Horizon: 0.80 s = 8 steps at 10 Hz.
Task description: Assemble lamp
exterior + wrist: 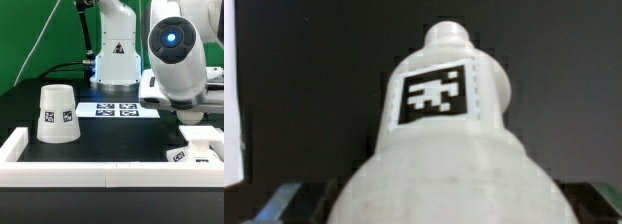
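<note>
In the wrist view the white bulb (441, 130) fills the frame. Its wide round head sits between my gripper's (438, 208) dark fingers (292, 203) and its narrow end points away over the black table. A square tag (438, 95) shows on its neck. The jaws press on both sides of the head. In the exterior view the gripper (195, 130) hangs low at the right, just over a white tagged part, apparently the base (186, 155); the bulb is partly hidden there. The cone shade (57, 113) stands wide end down at the left, well away from the gripper.
The marker board (120, 108) lies at the table's far middle. A long white rail (100, 172) borders the near edge and turns up the exterior view's left side. The arm's pedestal (115, 60) stands behind the board.
</note>
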### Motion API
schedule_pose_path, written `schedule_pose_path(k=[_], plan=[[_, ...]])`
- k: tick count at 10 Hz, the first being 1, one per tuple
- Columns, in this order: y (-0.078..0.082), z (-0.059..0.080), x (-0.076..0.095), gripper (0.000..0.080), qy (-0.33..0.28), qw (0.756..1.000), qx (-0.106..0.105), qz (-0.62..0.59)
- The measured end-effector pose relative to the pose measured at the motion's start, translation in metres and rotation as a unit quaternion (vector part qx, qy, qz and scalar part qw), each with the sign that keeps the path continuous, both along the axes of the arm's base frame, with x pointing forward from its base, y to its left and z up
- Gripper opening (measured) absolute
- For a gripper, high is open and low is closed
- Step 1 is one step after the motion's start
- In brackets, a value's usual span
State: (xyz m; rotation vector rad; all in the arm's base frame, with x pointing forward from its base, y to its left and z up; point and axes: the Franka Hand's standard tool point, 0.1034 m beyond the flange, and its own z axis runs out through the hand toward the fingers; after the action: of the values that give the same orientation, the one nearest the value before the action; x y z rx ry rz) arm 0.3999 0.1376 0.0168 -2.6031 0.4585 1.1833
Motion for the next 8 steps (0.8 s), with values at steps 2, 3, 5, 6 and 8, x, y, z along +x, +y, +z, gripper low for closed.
schedule_pose_path(k=[2, 3, 5, 6, 8], plan=[[-0.008, 0.012, 0.008, 0.0576, -0.009, 1.0, 0.012, 0.001], [-0.012, 0.023, 0.015, 0.0576, -0.019, 0.999, 0.025, 0.008], [-0.023, 0.048, 0.031, 0.0576, -0.043, 0.998, 0.044, 0.017], [-0.027, 0.059, 0.042, 0.0576, -0.052, 0.997, 0.047, 0.013], [-0.028, 0.064, 0.056, 0.0577, -0.078, 0.996, 0.042, 0.01]])
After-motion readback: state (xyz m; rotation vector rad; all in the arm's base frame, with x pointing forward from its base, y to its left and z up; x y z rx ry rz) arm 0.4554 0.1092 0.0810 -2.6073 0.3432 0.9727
